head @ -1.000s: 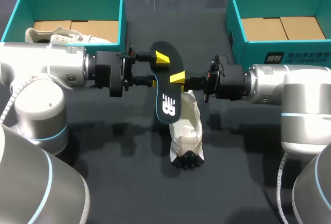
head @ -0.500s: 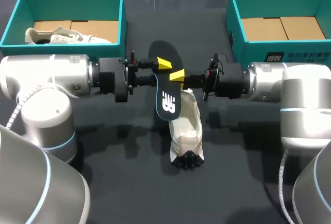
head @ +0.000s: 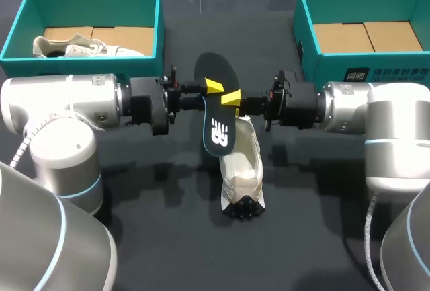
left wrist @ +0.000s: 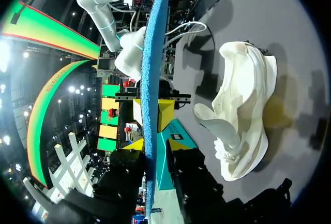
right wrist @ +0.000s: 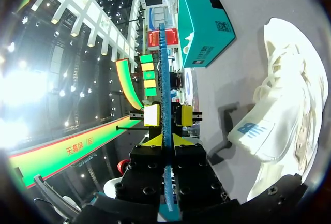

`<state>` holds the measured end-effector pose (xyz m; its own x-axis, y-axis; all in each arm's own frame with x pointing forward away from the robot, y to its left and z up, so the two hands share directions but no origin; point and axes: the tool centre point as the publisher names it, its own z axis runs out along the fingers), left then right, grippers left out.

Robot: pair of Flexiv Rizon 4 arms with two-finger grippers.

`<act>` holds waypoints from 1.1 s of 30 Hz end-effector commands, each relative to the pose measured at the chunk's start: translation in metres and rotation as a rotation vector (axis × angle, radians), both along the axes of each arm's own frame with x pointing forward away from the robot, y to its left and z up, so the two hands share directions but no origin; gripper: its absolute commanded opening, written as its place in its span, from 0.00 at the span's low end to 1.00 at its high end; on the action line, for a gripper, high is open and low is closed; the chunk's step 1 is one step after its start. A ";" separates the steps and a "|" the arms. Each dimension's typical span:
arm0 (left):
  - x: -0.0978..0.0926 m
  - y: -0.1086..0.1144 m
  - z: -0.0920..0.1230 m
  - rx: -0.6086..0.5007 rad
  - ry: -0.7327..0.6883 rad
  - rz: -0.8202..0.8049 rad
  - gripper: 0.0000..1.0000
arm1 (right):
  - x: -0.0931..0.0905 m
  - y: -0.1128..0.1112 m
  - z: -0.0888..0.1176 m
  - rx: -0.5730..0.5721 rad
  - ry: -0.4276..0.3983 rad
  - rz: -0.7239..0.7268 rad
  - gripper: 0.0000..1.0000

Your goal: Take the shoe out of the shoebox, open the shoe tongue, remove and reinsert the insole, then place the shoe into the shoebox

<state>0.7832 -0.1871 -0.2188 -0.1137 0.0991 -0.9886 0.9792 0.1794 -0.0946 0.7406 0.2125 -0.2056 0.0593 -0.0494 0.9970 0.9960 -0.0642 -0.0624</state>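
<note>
The insole (head: 216,113) is out and up in the air, just over the shoe (head: 242,170). The shoe lies on the surface (head: 168,237) between the arms. The right end effector (head: 232,97) is clamped on the insole. The left end effector (head: 213,87) sits around it, fingers apart. Putting the insole back and packing the shoe away look left to do.

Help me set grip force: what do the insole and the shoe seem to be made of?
The insole is likely foam under a smooth black fabric top with a white logo; its thin edge looks blue and grainy in the wrist views. The shoe has a cream, matte upper, probably textile or suede-like, folding softly at the tongue; its dark lugged sole seems to be rubber.
</note>
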 end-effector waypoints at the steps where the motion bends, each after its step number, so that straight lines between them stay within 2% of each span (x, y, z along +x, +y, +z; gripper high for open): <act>1: 0.001 -0.001 -0.001 0.004 -0.001 -0.002 0.14 | -0.001 0.001 -0.001 -0.001 0.001 -0.001 0.00; 2: 0.001 -0.002 -0.001 0.004 -0.001 -0.002 0.03 | -0.001 0.001 -0.001 -0.001 0.002 0.000 0.00; 3: 0.001 -0.002 -0.002 0.004 0.000 -0.001 0.00 | -0.001 0.001 -0.001 -0.001 0.002 0.000 0.00; 8: 0.001 -0.003 -0.001 0.006 -0.005 -0.005 0.00 | 0.000 0.000 -0.001 0.002 0.003 -0.001 0.00; 9: 0.001 -0.003 -0.001 0.006 -0.007 -0.006 0.00 | 0.000 -0.001 -0.001 0.003 0.003 -0.004 0.14; 10: 0.000 -0.003 0.000 0.006 -0.007 -0.007 0.00 | 0.000 -0.001 -0.001 0.004 0.003 -0.005 0.49; 11: -0.001 -0.002 0.001 0.005 -0.008 -0.008 0.00 | 0.000 -0.003 -0.001 0.003 -0.002 -0.007 1.00; 17: -0.009 0.008 0.004 0.014 -0.012 -0.016 0.00 | -0.012 -0.024 0.002 -0.010 -0.051 -0.014 1.00; 24: -0.031 0.025 0.008 0.023 0.023 -0.052 0.00 | -0.021 -0.054 0.003 -0.085 -0.135 0.032 1.00; 26: -0.038 0.028 0.010 0.026 0.024 -0.052 0.00 | -0.021 -0.059 0.003 -0.139 -0.142 0.041 1.00; 33: -0.069 0.039 0.011 0.070 0.046 -0.023 0.00 | -0.021 -0.059 0.003 -0.139 -0.142 0.041 1.00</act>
